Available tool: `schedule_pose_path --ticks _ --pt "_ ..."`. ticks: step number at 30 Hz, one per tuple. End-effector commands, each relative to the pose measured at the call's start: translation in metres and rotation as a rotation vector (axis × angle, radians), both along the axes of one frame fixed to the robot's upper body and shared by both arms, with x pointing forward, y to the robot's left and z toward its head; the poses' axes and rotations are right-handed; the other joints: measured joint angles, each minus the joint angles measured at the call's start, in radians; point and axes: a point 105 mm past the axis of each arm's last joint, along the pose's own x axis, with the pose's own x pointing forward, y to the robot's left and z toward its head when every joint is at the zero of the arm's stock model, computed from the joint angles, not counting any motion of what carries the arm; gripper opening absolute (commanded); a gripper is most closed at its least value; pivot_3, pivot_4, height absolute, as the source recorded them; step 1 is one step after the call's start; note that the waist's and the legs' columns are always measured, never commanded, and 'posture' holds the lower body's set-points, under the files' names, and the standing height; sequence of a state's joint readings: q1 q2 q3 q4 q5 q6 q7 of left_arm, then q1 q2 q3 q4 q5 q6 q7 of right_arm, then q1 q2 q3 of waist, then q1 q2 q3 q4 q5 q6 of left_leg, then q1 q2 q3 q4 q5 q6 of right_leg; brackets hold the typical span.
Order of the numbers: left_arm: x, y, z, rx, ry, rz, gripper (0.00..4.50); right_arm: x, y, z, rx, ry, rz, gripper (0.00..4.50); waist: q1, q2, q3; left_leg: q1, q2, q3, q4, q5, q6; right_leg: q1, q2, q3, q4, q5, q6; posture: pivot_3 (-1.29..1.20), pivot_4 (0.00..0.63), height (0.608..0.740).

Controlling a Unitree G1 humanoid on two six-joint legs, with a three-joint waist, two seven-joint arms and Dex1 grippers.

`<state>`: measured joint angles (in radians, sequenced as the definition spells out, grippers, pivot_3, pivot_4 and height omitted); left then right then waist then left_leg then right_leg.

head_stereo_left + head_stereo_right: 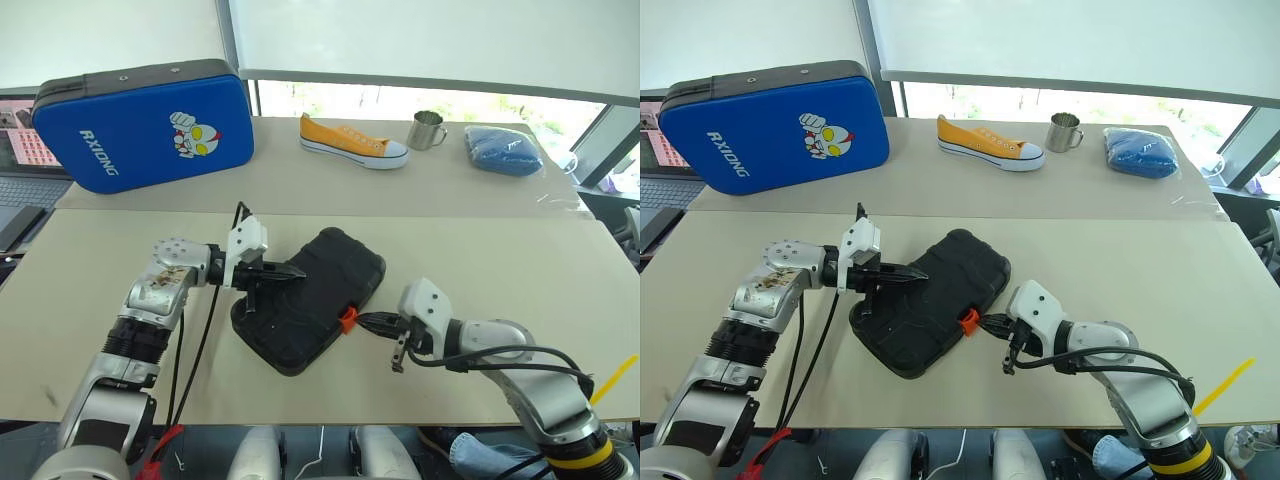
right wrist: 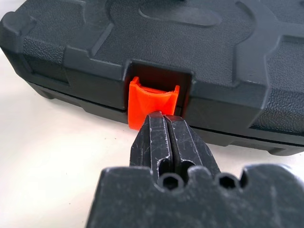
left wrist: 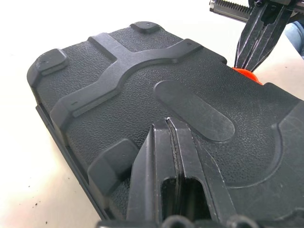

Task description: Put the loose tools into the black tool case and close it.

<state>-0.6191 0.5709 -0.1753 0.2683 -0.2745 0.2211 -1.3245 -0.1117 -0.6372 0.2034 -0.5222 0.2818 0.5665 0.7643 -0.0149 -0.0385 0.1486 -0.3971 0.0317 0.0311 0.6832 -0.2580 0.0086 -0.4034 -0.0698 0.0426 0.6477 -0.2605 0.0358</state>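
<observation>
Case (image 1: 310,300): your black tool case lies closed on the table (image 1: 520,260).
Left gripper (image 1: 297,271): pinched together, pressing its lid.
Right gripper (image 2: 164,124): pinched together, tips at the orange latch (image 2: 152,102).

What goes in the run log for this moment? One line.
black textured hard-plastic tool case: lid down | left gripper: shut, on lid | right gripper: shut, at small orange latch | latch: not visibly pressed home

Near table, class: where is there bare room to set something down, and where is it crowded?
Bare: the near table right of the black tool case, and its left end below the blue case. Crowded: at the case, where the left gripper presses its lid and the right gripper meets the orange latch.
</observation>
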Motion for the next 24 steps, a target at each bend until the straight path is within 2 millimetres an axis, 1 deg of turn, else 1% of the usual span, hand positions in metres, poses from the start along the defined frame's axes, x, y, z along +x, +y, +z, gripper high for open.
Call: schedule_pose_path --ticks 1,8,14,18,21,24 --pt "-0.004 -0.003 -0.019 0.039 0.051 -0.009 0.02 -0.002 0.009 -0.002 0.005 0.003 0.037 0.00 0.000 0.000 0.000 0.000 0.000 0.000 0.000 0.000 0.000 0.000 0.000 0.000 0.000 0.000 0.000 0.00 0.150 0.740" --pt "-0.007 -0.004 -0.024 0.050 0.060 -0.017 0.02 0.002 0.024 0.001 0.036 -0.011 0.072 0.00 0.000 0.000 0.000 0.001 0.000 0.000 0.000 0.000 0.000 0.000 0.001 0.000 0.000 0.000 0.000 0.00 0.150 0.740" --pt "-0.007 -0.003 -0.028 0.069 0.067 -0.017 0.02 0.008 0.028 0.007 0.056 -0.039 0.071 0.00 0.000 0.000 0.000 0.001 0.000 0.000 0.000 0.000 0.000 0.000 0.000 0.000 0.000 0.000 0.000 0.00 0.150 0.740" --pt "-0.010 0.001 -0.034 0.102 0.067 -0.022 0.02 0.002 0.022 0.012 0.043 -0.030 0.073 0.00 0.000 0.001 0.000 0.001 0.000 0.000 0.000 0.000 0.000 0.000 0.000 0.000 0.000 0.000 0.000 0.00 0.150 0.740" --pt "-0.010 0.003 -0.036 0.102 0.068 -0.017 0.02 -0.009 0.010 0.007 0.001 0.017 0.081 0.00 0.002 0.002 -0.001 0.000 0.000 0.000 0.000 0.000 0.000 0.000 0.000 0.000 0.000 0.000 0.000 0.00 0.150 0.740" --pt "-0.010 0.002 -0.038 0.103 0.069 -0.018 0.02 -0.011 0.004 0.004 -0.023 0.029 0.072 0.00 0.002 0.003 -0.004 0.001 0.000 0.000 0.000 0.000 0.000 0.001 0.000 0.000 0.000 0.000 0.000 0.00 0.150 0.740"
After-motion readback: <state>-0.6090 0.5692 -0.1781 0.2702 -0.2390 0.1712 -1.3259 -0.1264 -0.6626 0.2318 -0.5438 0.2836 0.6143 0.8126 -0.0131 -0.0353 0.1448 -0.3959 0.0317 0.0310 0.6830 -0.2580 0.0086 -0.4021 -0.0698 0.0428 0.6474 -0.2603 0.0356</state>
